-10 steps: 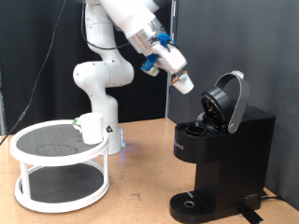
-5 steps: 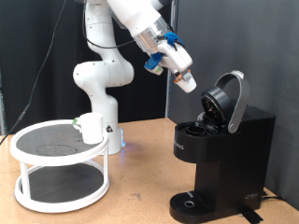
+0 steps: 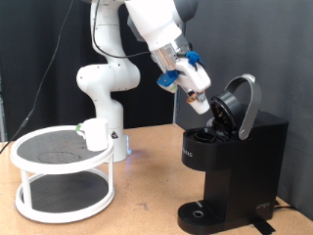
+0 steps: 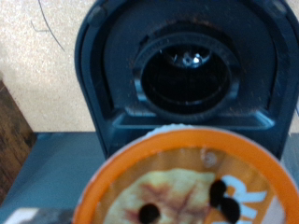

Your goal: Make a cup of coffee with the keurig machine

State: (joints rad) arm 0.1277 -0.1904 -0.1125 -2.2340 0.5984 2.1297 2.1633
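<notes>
The black keurig machine (image 3: 233, 162) stands at the exterior view's right with its rounded lid (image 3: 242, 102) hinged up. My gripper (image 3: 200, 98) hangs just beside the raised lid, above the brew chamber, shut on a small round pod (image 3: 201, 102). In the wrist view the pod's orange-rimmed brown top (image 4: 192, 191) fills the near part of the picture, and the dark round pod chamber (image 4: 185, 75) lies open beyond it. The white cup (image 3: 95, 133) sits on the rack at the exterior view's left, far from the gripper.
A white round two-tier wire rack (image 3: 61, 176) carries the cup on its upper shelf. The arm's white base (image 3: 103, 88) rises behind it. The machine's drip tray (image 3: 201, 212) sits low at its front, with wooden tabletop (image 3: 147, 211) between rack and machine.
The gripper with the pod has moved toward the exterior view's right and slightly down, closing on the machine's open lid. Cup and rack have not moved.
</notes>
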